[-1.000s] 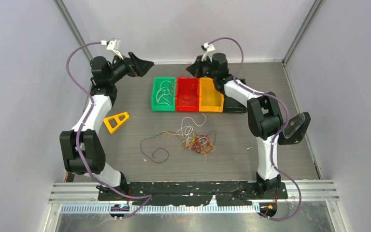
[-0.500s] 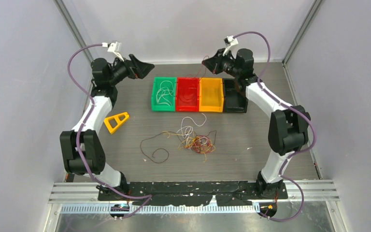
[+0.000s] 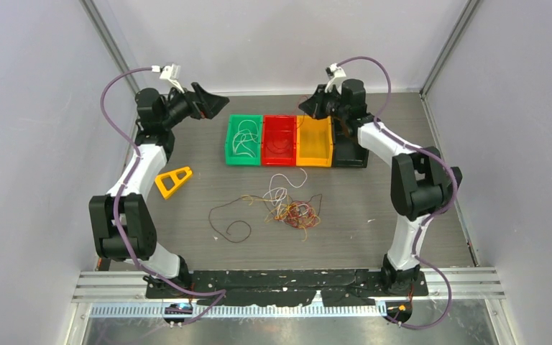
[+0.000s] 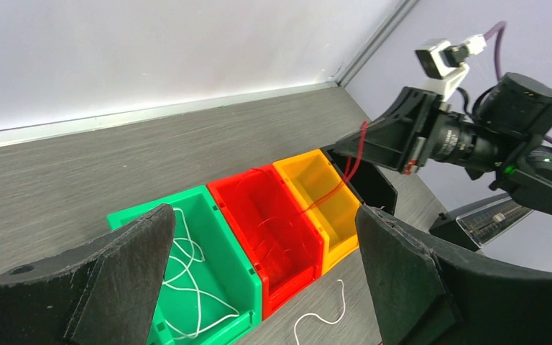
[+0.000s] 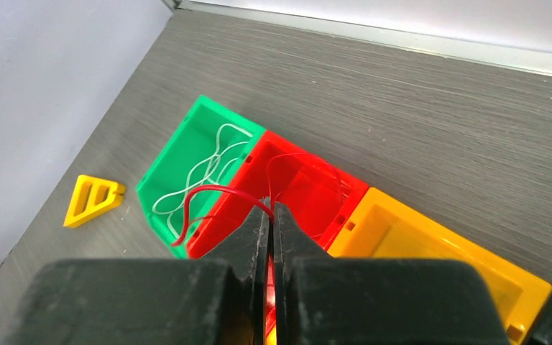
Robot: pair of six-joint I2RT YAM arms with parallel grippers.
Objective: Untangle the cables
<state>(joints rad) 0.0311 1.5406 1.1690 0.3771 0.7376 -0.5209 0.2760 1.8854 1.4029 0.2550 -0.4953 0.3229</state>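
Right tool (image 5: 270, 210) clamped on red cable (image 5: 219, 187), left tool (image 4: 262, 223) spread wide

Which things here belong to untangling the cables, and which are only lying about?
For the job:
- tangled cables
- red cable, pinched in the right gripper
- white cables in the green bin
- red bin
- orange bin
- black bin

Lying about:
- yellow triangle, apart from the tangle

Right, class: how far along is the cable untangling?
Done: whitish cables lie in the green bin, red ones in the red bin. In hand: the right gripper is shut on a red cable above the bins; the left gripper is open. Left: a mixed tangle on the table.
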